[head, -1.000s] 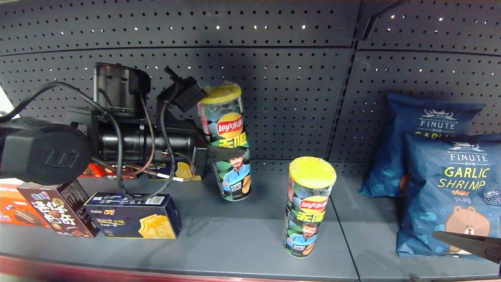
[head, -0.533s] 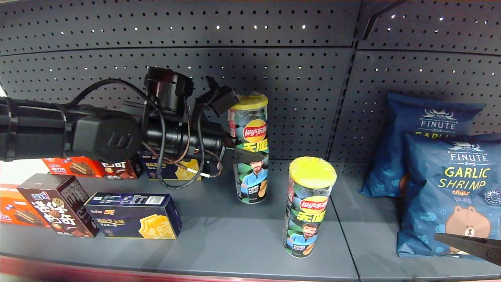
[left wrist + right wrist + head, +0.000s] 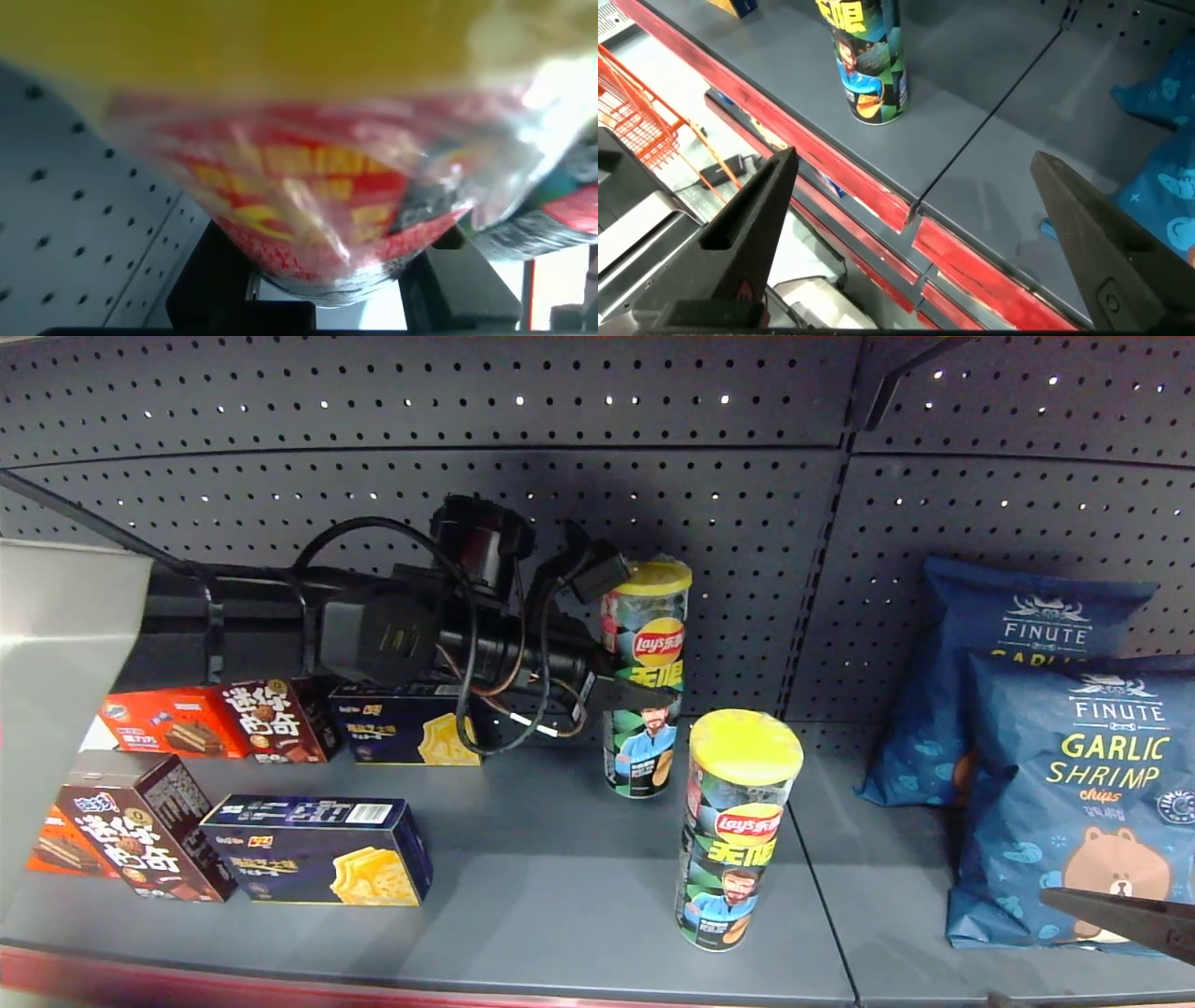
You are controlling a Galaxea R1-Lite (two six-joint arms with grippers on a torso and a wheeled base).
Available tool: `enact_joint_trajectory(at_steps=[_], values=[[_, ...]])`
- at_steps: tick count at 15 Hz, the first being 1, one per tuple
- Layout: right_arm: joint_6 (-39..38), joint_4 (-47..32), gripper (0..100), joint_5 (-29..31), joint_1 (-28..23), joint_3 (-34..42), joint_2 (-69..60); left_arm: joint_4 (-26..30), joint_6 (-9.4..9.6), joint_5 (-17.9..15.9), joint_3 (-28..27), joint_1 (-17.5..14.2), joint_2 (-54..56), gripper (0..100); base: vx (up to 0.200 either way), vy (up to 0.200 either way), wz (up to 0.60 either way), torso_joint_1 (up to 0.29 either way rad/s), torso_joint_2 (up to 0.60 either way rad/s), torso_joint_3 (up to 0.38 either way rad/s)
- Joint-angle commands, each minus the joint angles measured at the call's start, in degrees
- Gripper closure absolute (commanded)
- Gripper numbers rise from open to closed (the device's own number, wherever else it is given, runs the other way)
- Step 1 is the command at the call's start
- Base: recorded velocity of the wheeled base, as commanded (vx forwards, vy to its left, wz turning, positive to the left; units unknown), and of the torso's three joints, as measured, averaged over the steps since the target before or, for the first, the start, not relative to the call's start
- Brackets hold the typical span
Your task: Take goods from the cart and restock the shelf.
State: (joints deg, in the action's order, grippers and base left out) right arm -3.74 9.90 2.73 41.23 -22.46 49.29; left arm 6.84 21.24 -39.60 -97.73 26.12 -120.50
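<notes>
Placing step: the left gripper (image 3: 640, 693) has its fingers (image 3: 655, 696) clamped on the chips can (image 3: 651, 616) by the shelf (image 3: 560, 868) back edge, probably touching down, so next it lets go and backs out straight.

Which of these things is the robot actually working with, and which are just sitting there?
In use: chip can gripped in the left hand; shelf.
Just sitting: second chip can; snack boxes; shrimp chip bags.
</notes>
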Motion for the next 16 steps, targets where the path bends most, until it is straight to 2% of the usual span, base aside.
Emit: enact_joint_trajectory(at_steps=[1, 9, 16], values=[[0.0, 0.0, 0, -0.1, 0.0, 0.1, 0.4, 0.3, 0.65, 0.0, -1.5, 0.2, -2.8, 100, 0.000, 0.000, 0.00, 0.000, 0.00, 0.000], [-1.0, 0.0, 0, 0.0, -0.2, 0.5, 0.2, 0.4, 0.47, 0.0, -11.2, -0.1, -10.6, 100, 0.000, 0.000, 0.00, 0.000, 0.00, 0.000], [-1.1, 0.0, 0, 0.0, -0.1, 0.9, 0.5, -0.2, 0.47, 0.0, -14.2, 0.3, -14.4, 100, 0.000, 0.000, 0.00, 0.000, 0.00, 0.000]])
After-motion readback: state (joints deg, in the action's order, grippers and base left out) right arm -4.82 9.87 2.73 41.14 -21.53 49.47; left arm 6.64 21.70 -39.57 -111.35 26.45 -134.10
